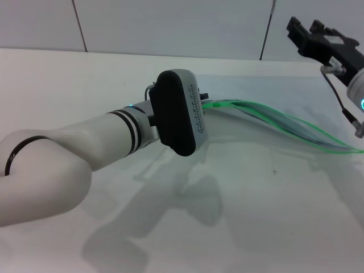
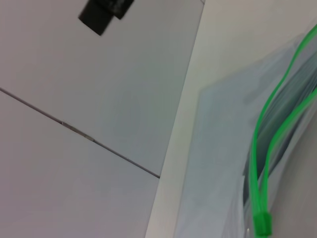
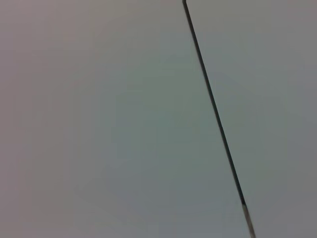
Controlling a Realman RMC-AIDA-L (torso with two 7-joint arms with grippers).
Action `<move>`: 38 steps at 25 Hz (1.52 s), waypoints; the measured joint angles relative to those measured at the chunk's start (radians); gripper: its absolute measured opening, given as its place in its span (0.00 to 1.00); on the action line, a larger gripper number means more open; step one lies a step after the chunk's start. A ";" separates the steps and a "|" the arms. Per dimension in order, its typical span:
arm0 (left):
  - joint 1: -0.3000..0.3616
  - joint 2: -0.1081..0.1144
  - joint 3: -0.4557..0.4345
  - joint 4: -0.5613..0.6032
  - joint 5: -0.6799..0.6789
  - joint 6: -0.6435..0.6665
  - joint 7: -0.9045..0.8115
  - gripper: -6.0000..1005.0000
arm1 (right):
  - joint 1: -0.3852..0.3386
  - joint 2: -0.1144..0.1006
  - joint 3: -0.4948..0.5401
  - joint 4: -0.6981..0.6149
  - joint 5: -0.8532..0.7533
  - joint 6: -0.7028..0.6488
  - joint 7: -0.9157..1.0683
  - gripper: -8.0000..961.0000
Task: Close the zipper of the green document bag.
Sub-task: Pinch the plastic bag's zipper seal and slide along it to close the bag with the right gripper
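Note:
The green document bag (image 1: pixel 284 126) stretches to the right from behind my left wrist housing (image 1: pixel 177 111), and its near end seems raised off the table. My left gripper is hidden behind that housing, at the bag's end. The zipper (image 1: pixel 259 116) shows as two bright-green strips that stand apart along the bag. In the left wrist view the strips (image 2: pixel 277 124) part above a small green slider (image 2: pixel 262 224) at one end of the pale bag (image 2: pixel 218 163). My right gripper (image 1: pixel 306 29) hangs high at the far right near the wall, open and holding nothing.
A white table (image 1: pixel 256 216) carries the bag and runs back to a grey panelled wall (image 1: pixel 170 23). The right wrist view shows only that wall with a dark seam (image 3: pixel 213 109). My left forearm (image 1: pixel 74 153) crosses the table's left half.

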State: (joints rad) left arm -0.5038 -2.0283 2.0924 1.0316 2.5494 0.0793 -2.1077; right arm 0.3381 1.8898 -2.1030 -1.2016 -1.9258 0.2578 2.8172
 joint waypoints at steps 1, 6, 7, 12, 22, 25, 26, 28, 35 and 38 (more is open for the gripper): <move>0.000 0.000 0.000 0.000 0.000 0.000 0.000 0.06 | 0.001 0.001 0.000 -0.004 -0.005 0.005 0.000 0.55; -0.001 -0.001 0.000 0.001 0.000 0.000 0.000 0.06 | 0.014 0.010 0.003 -0.004 -0.071 0.024 0.000 0.55; -0.001 -0.001 0.000 0.001 0.000 0.000 0.000 0.06 | 0.020 0.011 0.004 0.002 -0.097 0.024 -0.001 0.55; -0.003 -0.001 0.000 -0.001 0.000 0.001 0.000 0.06 | 0.052 0.006 0.006 0.044 -0.246 0.001 -0.001 0.55; -0.002 -0.001 0.000 -0.003 0.000 0.003 -0.001 0.06 | 0.098 -0.005 0.017 0.090 -0.575 -0.178 -0.007 0.55; 0.002 -0.001 0.000 -0.002 0.000 0.002 -0.002 0.06 | 0.098 -0.007 0.017 0.090 -0.630 -0.205 -0.009 0.55; 0.004 -0.001 -0.001 -0.002 0.000 0.003 -0.002 0.06 | 0.099 -0.009 0.017 0.088 -0.645 -0.227 -0.012 0.55; 0.005 -0.001 -0.001 -0.002 0.000 0.003 -0.002 0.06 | 0.104 -0.011 0.017 0.083 -0.658 -0.268 -0.028 0.55; 0.009 0.000 -0.010 -0.001 0.000 0.007 -0.002 0.06 | 0.068 -0.008 0.029 -0.019 -0.664 -0.419 -0.195 0.55; 0.010 0.000 -0.011 -0.001 0.000 0.007 -0.002 0.06 | 0.038 -0.002 0.049 -0.075 -0.660 -0.464 -0.261 0.55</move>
State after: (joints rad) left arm -0.4939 -2.0279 2.0819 1.0309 2.5495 0.0865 -2.1093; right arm 0.3761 1.8883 -2.0545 -1.2762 -2.5858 -0.2061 2.5558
